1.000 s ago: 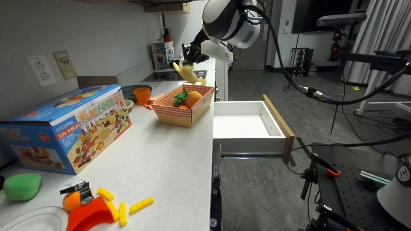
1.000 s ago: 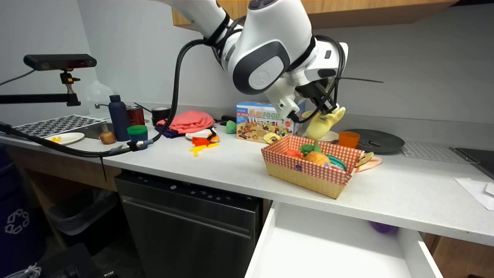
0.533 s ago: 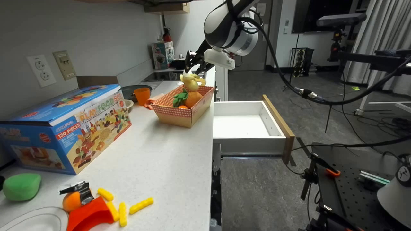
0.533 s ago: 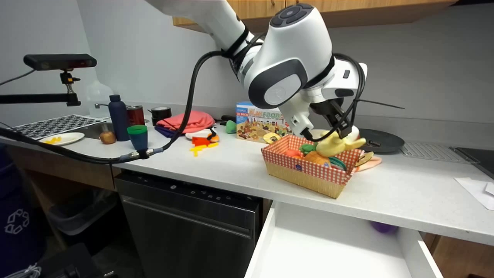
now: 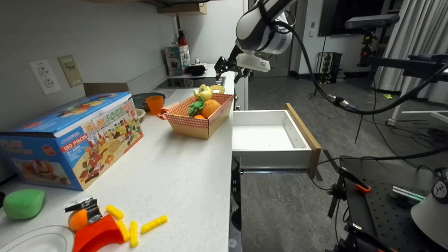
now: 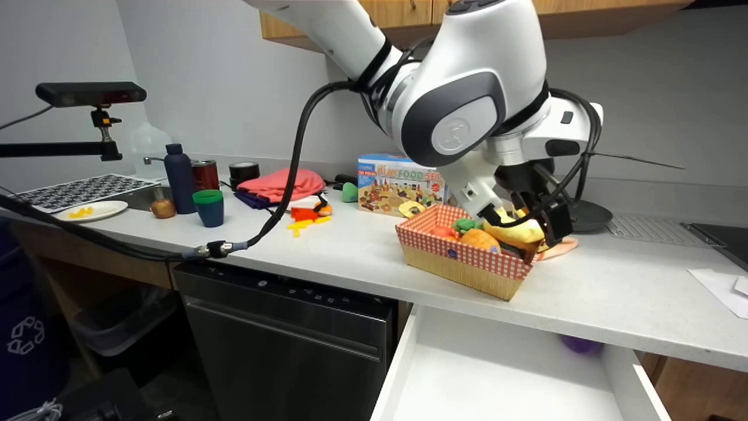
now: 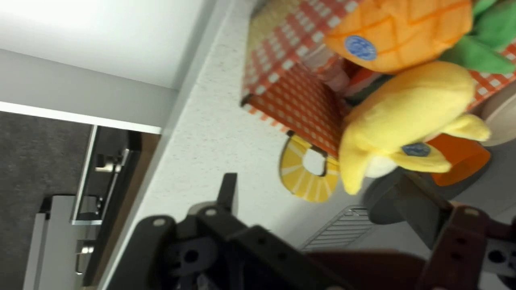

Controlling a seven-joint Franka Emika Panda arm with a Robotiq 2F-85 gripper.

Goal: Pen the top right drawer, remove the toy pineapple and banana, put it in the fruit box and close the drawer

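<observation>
Gripper (image 7: 319, 183), jaws wide, near banana (image 7: 407, 108).

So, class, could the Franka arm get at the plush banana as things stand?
Probably yes: its gripper is open, and the plush banana pokes above the rim of the fruit box, with nothing over it in the wrist view.

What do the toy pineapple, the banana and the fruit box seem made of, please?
The toy pineapple: probably stuffed fabric, matte, padded-looking, with soft green leaves.
The banana: likely matte plush, going by its plump shape and rounded peel flaps.
The fruit box: matte tan wall, ribbed-looking, perhaps cardboard or woven fibre; its checked rim could be cloth or paper.
</observation>
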